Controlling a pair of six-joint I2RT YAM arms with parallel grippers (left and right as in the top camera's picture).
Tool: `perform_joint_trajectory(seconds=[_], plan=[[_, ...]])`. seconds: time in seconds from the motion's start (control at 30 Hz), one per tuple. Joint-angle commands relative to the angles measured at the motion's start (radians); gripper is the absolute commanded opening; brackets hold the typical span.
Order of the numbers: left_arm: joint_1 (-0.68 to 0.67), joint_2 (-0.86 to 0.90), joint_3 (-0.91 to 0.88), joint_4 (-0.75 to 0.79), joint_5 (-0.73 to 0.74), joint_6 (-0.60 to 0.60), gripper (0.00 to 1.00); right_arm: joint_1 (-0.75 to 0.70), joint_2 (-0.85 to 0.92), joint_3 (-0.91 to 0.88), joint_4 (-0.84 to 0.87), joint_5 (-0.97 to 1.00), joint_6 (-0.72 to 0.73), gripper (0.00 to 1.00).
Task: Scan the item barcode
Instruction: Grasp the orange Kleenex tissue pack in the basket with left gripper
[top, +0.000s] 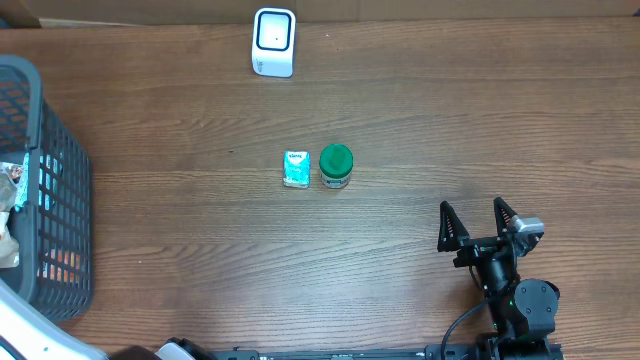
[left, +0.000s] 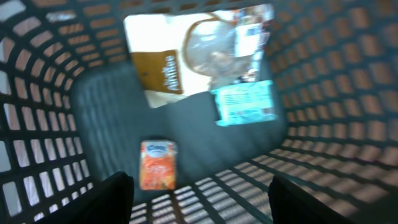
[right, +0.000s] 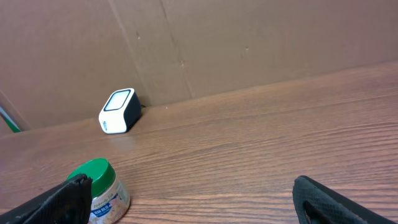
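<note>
My left gripper hangs open above the dark mesh basket, with nothing between its fingers. Below it, on the basket floor, lie a small orange carton, a brown-and-white bag and a clear pouch with a teal label; the view is blurred. The white barcode scanner stands at the table's far edge, also seen as the scanner in the right wrist view. My right gripper rests open at the front right, holding nothing; its left finger stands in front of the green-lidded jar.
A teal packet and the green-lidded jar stand side by side mid-table. The basket wall is below my left gripper. A cardboard wall closes off the table's far side.
</note>
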Motion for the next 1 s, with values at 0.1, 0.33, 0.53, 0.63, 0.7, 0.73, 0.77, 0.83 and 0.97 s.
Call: perform_joint_trajectory(seconds=[0.1,0.33,0.53,0.63,0.7,0.73,0.77,0.83,0.97], plan=[[0.026,0.128,-0.06,-0.025,0.034,0.068,0.73,0.006,-0.002,-0.01,0.004,0.008,-0.004,1.0],[0.026,0.215,-0.153,0.023,0.029,0.076,0.72,0.006,-0.002,-0.01,0.004,0.008,-0.004,1.0],[0.026,0.24,-0.268,0.116,0.029,0.077,0.76,0.006,-0.002,-0.01,0.004,0.008,-0.004,1.0],[0.026,0.259,-0.331,0.167,0.029,0.076,0.77,0.006,-0.002,-0.01,0.004,0.008,-0.004,1.0],[0.026,0.27,-0.377,0.208,0.029,0.076,0.77,0.006,-0.002,-0.01,0.004,0.008,-0.004,1.0],[0.026,0.274,-0.397,0.225,0.028,0.076,0.77,0.006,-0.002,-0.01,0.004,0.008,-0.005,1.0],[0.026,0.279,-0.416,0.242,0.026,0.076,0.77,0.006,-0.002,-0.01,0.004,0.008,-0.004,1.0],[0.026,0.288,-0.447,0.273,0.026,0.076,0.76,0.006,-0.002,-0.01,0.004,0.008,-0.004,1.0],[0.026,0.31,-0.492,0.33,0.024,0.076,0.76,0.006,-0.002,-0.01,0.004,0.008,-0.004,1.0]])
